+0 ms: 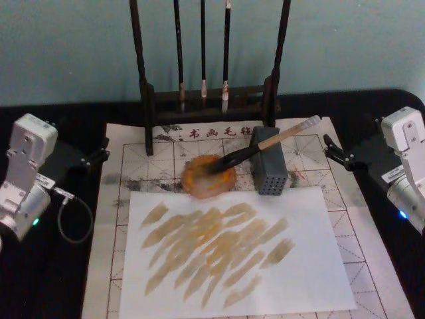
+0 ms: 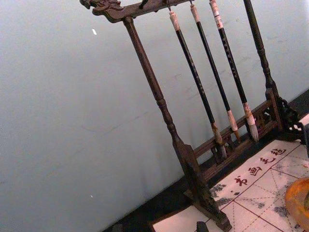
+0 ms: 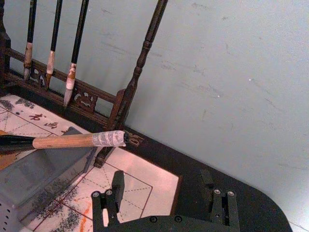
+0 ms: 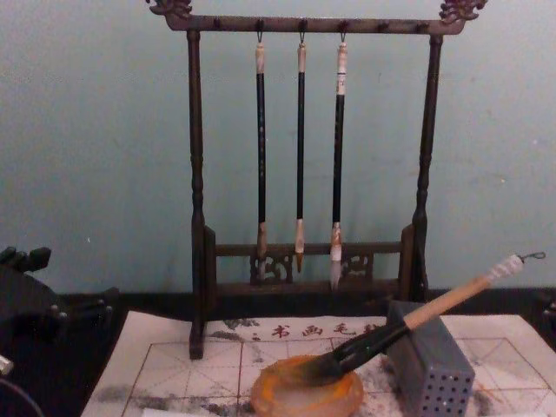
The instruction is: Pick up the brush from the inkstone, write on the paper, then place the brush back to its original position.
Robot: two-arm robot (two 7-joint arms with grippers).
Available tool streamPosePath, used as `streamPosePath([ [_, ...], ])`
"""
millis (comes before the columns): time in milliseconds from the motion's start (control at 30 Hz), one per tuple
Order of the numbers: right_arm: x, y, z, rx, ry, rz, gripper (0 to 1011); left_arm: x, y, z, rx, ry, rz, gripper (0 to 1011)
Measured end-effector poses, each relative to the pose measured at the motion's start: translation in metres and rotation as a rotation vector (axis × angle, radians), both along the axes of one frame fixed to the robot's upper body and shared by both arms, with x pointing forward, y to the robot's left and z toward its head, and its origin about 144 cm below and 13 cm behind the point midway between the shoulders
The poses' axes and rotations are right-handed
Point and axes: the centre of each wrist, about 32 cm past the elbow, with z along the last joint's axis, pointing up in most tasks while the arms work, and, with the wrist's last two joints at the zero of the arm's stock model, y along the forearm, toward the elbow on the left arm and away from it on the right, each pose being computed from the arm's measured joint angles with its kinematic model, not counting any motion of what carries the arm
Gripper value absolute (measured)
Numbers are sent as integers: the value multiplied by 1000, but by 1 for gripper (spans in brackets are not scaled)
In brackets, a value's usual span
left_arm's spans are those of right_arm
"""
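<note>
As the brush (image 1: 282, 135) slants from inkstone (image 1: 192, 183) toward upper right, the right end effector (image 1: 335, 150), spread empty, lies nearer than the left end effector (image 1: 98, 155).

Pale teal wall (image 4: 95, 130) behind, faint scuffs; black surface (image 1: 86, 116) runs up to it w/ rounded corner; light soft, even.

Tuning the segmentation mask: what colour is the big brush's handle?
The brush handle is light tan wood with a whitish end; clearest in the right wrist view.
</note>
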Motion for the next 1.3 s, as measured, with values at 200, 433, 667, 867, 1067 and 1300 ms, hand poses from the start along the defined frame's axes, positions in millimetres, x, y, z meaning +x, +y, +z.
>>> streamPosePath([
  [200, 0, 0, 0, 0, 0, 0, 1000, 0, 0, 0, 0, 0, 0, 1001],
  [433, 0, 0, 0, 0, 0, 0, 1000, 0, 0, 0, 0, 0, 0, 1001],
  [667, 0, 0, 0, 0, 0, 0, 1000, 0, 0, 0, 0, 0, 0, 1001],
  [867, 0, 0, 0, 0, 0, 0, 1000, 0, 0, 0, 0, 0, 0, 1001],
  [1067, 0, 0, 0, 0, 0, 0, 1000, 0, 0, 0, 0, 0, 0, 1001],
  [1300, 0, 0, 0, 0, 0, 0, 1000, 0, 0, 0, 0, 0, 0, 1001],
])
